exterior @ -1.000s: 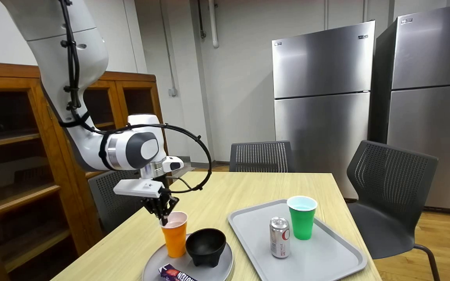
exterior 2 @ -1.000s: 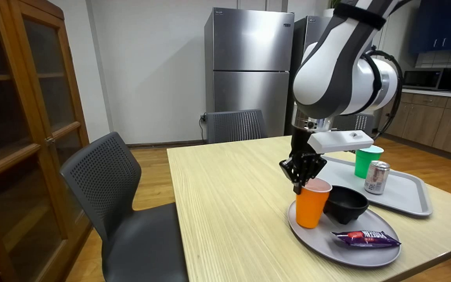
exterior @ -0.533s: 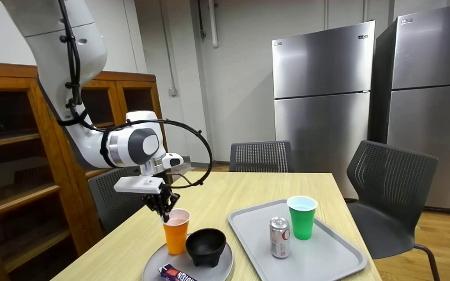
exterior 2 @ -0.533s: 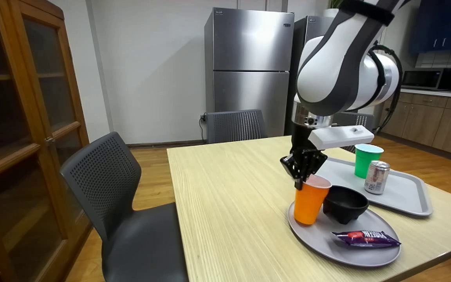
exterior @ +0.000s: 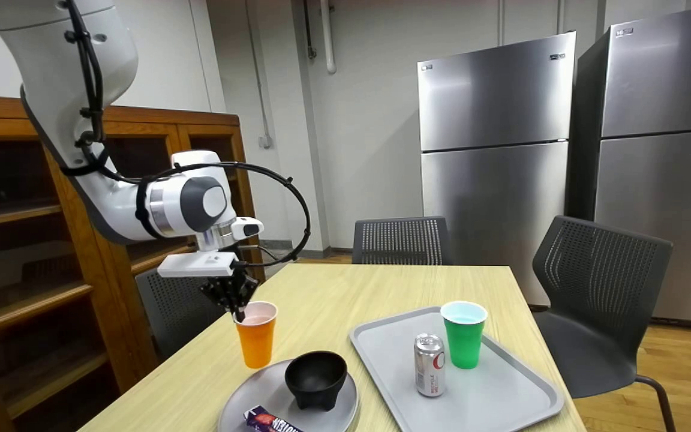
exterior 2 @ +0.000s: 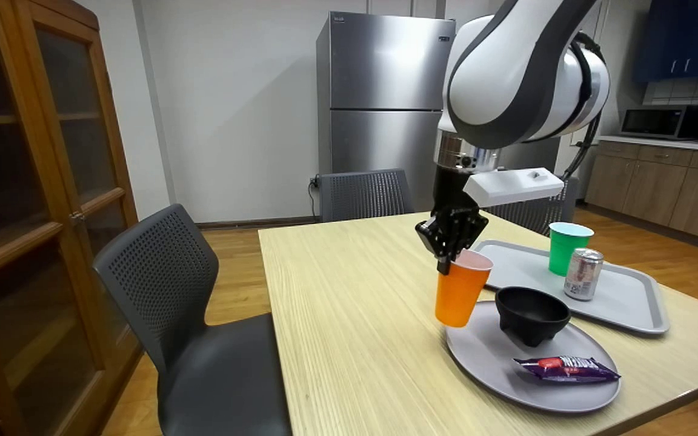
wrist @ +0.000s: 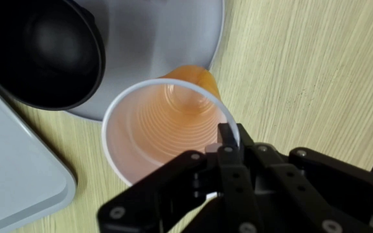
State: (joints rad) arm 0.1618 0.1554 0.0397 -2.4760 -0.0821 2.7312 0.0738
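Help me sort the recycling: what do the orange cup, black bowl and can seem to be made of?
Orange cup: probably thin, satin plastic; fine moulded-looking rings line its inside in the wrist view.
Black bowl: matte, maybe plastic or stone; only soft highlights show, so I can't be sure.
Can: metal, likely aluminium, with a shiny, printed surface; its silvery top gleams.

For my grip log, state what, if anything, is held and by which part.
The orange cup, by its rim: the pincer grips one side, with one finger inside and one outside.
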